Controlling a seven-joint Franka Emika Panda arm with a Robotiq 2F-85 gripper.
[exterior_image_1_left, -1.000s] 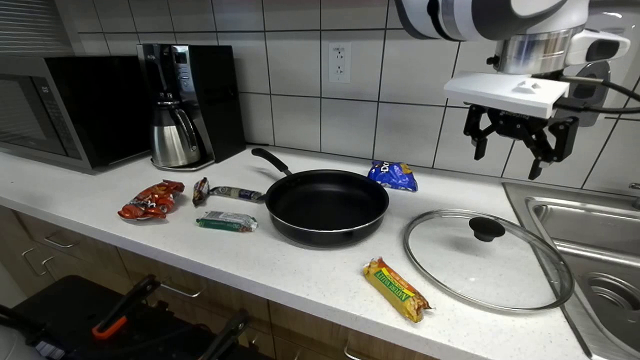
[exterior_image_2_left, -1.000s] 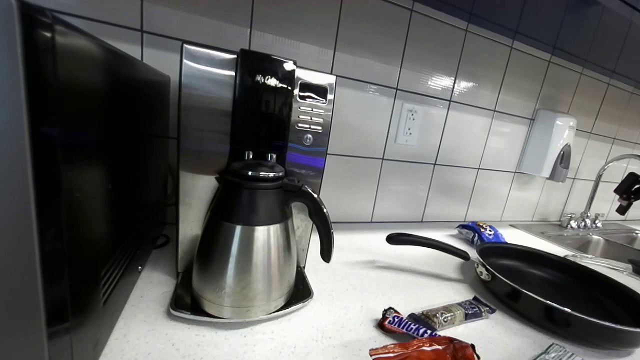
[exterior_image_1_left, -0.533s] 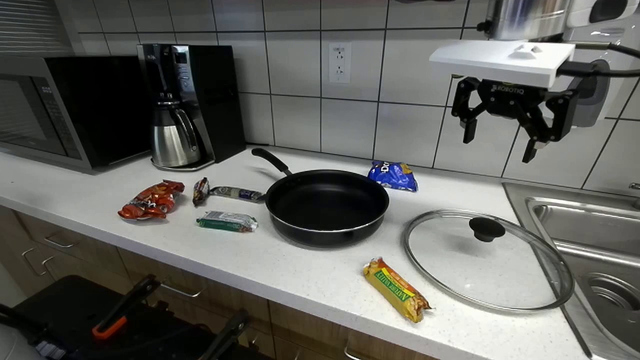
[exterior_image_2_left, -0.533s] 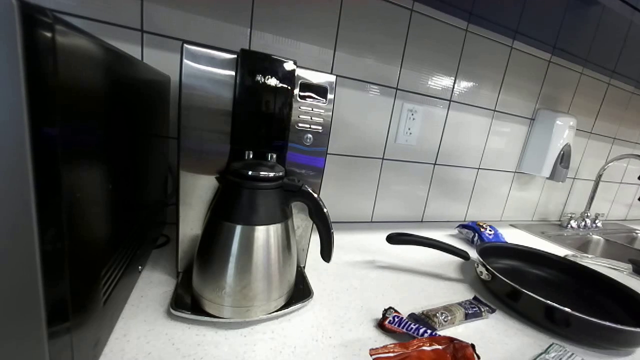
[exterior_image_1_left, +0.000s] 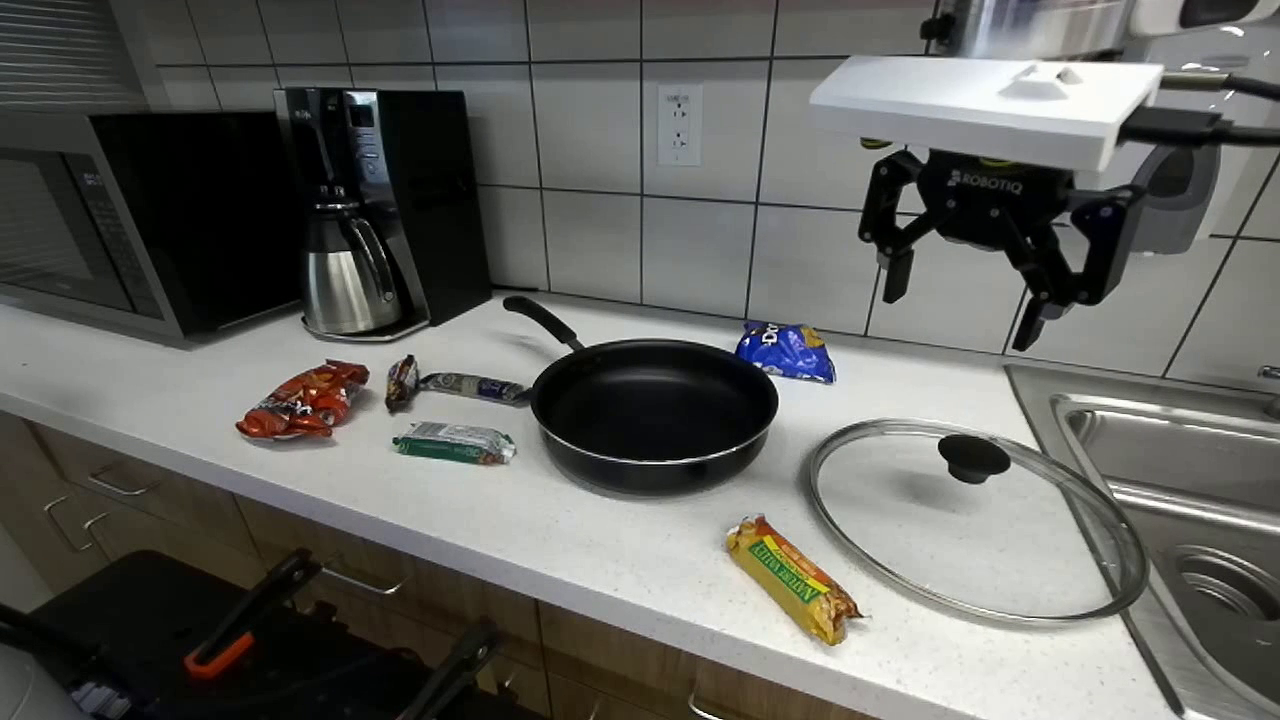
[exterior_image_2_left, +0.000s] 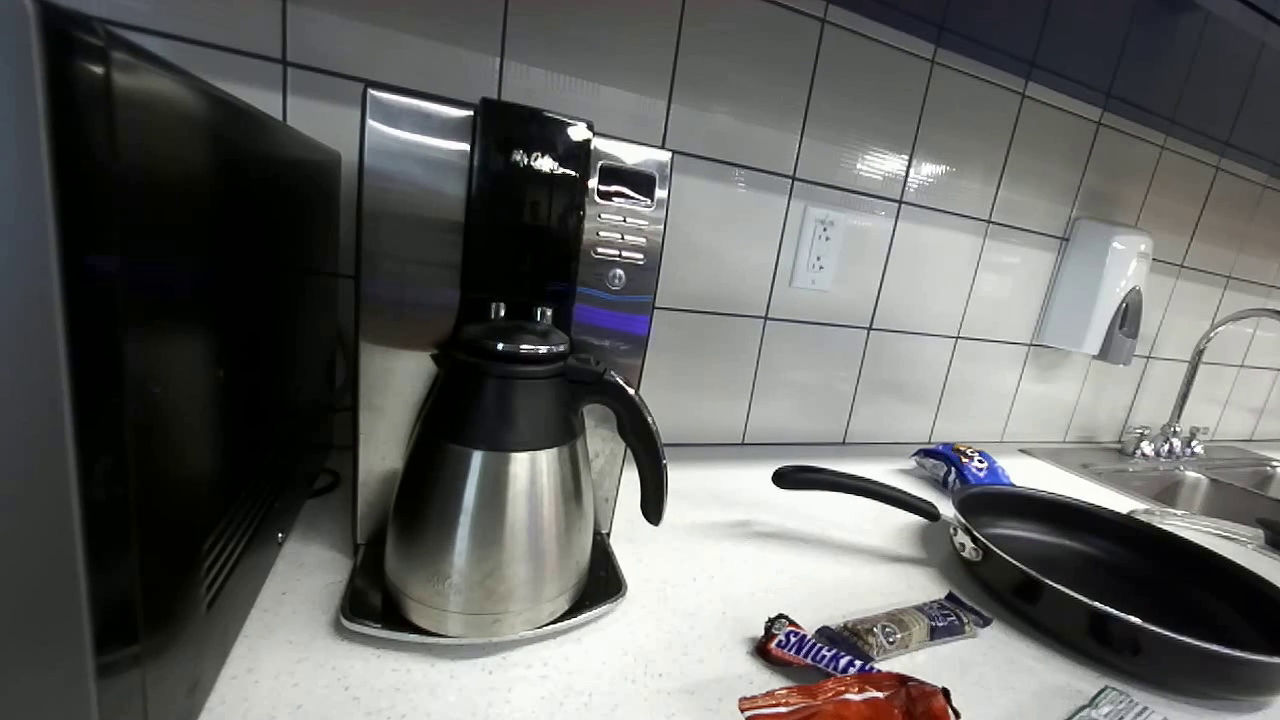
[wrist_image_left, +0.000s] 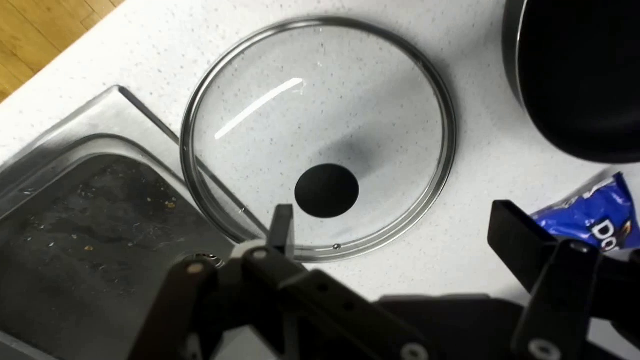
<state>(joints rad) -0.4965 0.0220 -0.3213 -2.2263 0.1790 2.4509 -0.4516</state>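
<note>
My gripper (exterior_image_1_left: 962, 305) hangs in the air above the counter with its black fingers wide apart and nothing between them. Below it lies a round glass lid (exterior_image_1_left: 900, 540) with a steel rim and a black knob (exterior_image_1_left: 973, 458). In the wrist view the knob (wrist_image_left: 327, 191) appears just ahead of the left fingertip, between the gripper's (wrist_image_left: 392, 215) two sides; the lid (wrist_image_left: 325, 110) overlaps the sink's edge. A black frying pan (exterior_image_1_left: 655, 410) sits beside the lid, and a blue chip bag (exterior_image_1_left: 785, 352) lies behind the pan. The gripper is out of frame in an exterior view showing the pan (exterior_image_2_left: 1120, 570).
A yellow granola bar (exterior_image_1_left: 793, 580) lies near the counter's front edge. Left of the pan are a red bag (exterior_image_1_left: 303, 402), a green-wrapped bar (exterior_image_1_left: 455, 443) and other bars. The steel sink (exterior_image_1_left: 1040, 400) borders the lid. A coffee maker (exterior_image_1_left: 440, 200) and microwave (exterior_image_1_left: 200, 220) stand farther left.
In an exterior view the gripper has shifted left and looks larger, nearer the camera. It has left the right edge of an exterior view. Its fingers stayed apart; lid, pan and snacks are unmoved.
</note>
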